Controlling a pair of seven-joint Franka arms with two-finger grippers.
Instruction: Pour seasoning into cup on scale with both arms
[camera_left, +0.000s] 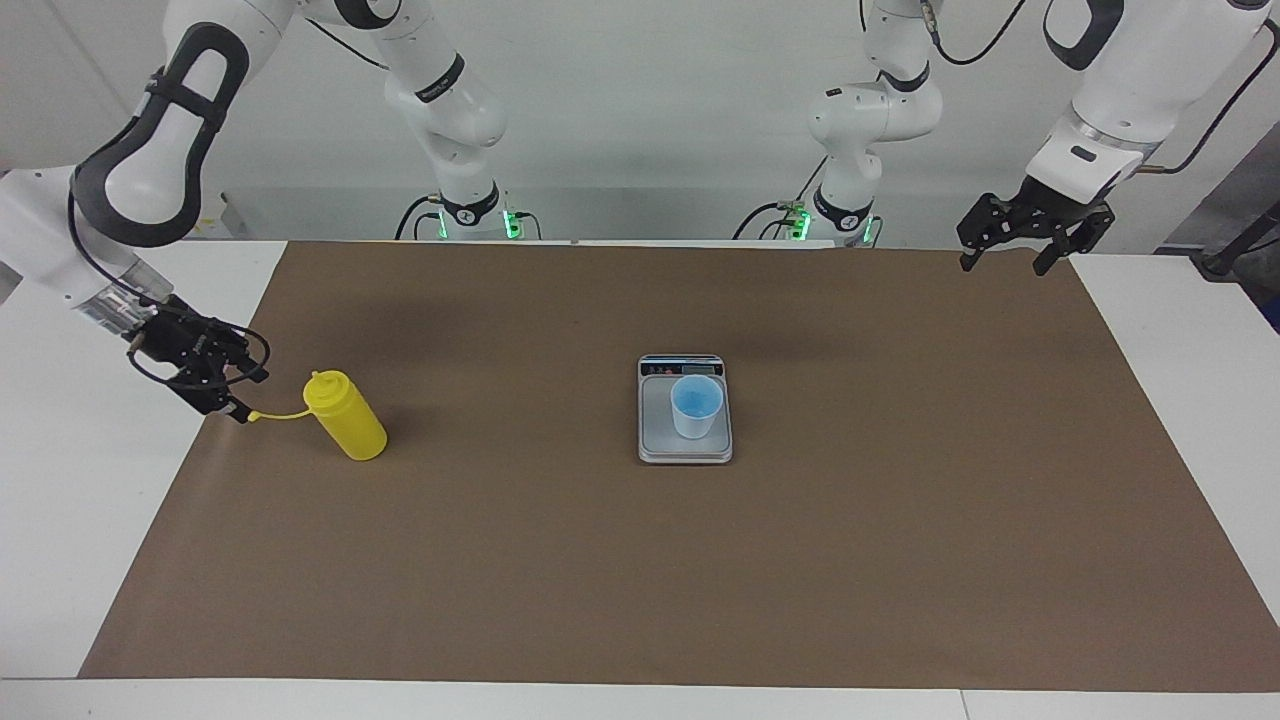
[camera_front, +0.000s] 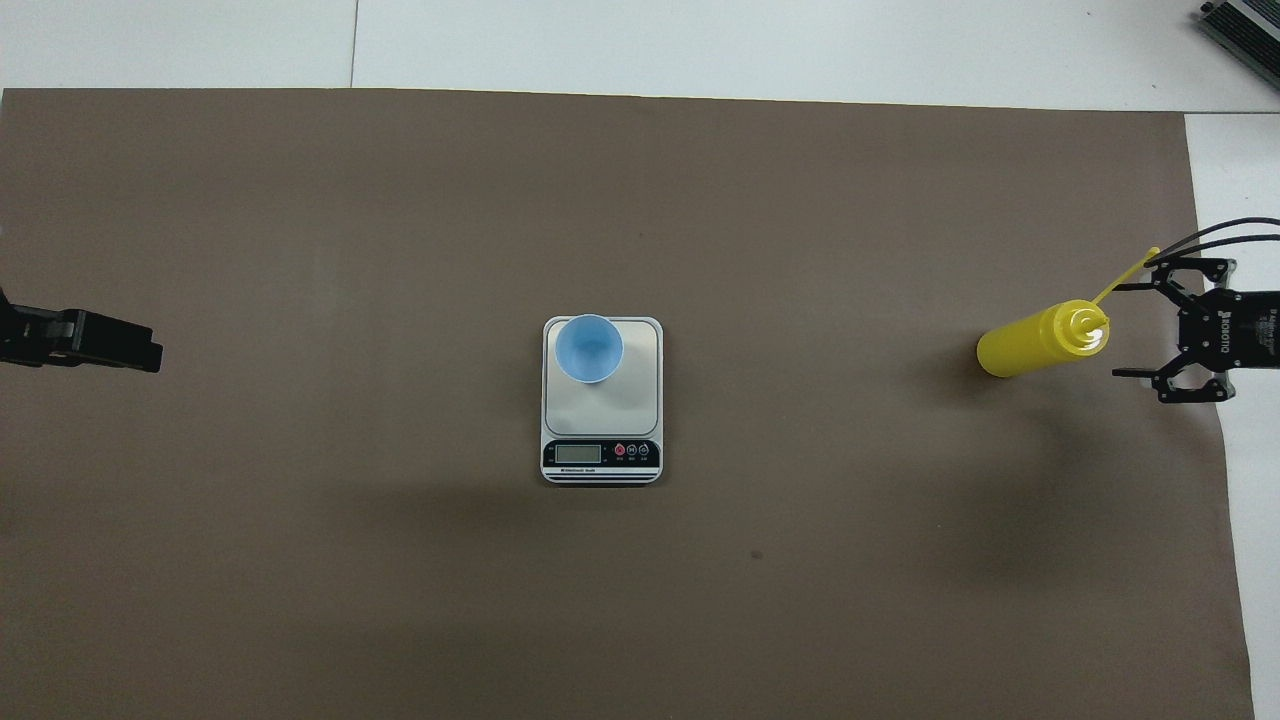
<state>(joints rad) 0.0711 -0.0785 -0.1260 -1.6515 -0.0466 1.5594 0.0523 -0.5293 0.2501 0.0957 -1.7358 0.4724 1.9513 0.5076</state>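
The yellow seasoning bottle (camera_left: 347, 417) stands on the brown mat toward the right arm's end of the table, its nozzle uncovered and its thin cap strap (camera_left: 278, 414) stretched out sideways. My right gripper (camera_left: 252, 396) is open beside the bottle's top, apart from the bottle, low over the mat's edge. The strap's end lies by one fingertip; I cannot tell if they touch. In the overhead view the bottle (camera_front: 1035, 343) and right gripper (camera_front: 1125, 330) show the same gap. The pale blue cup (camera_left: 696, 405) stands on the scale (camera_left: 657, 440). My left gripper (camera_left: 1003, 265) waits open, raised over the mat's edge.
The brown mat (camera_left: 640, 560) covers most of the white table (camera_left: 1180, 330). In the overhead view the cup (camera_front: 589, 347) sits on the part of the scale's plate (camera_front: 632, 405) farther from the robots, and the display is at the nearer end. The left gripper (camera_front: 150, 352) shows at the edge.
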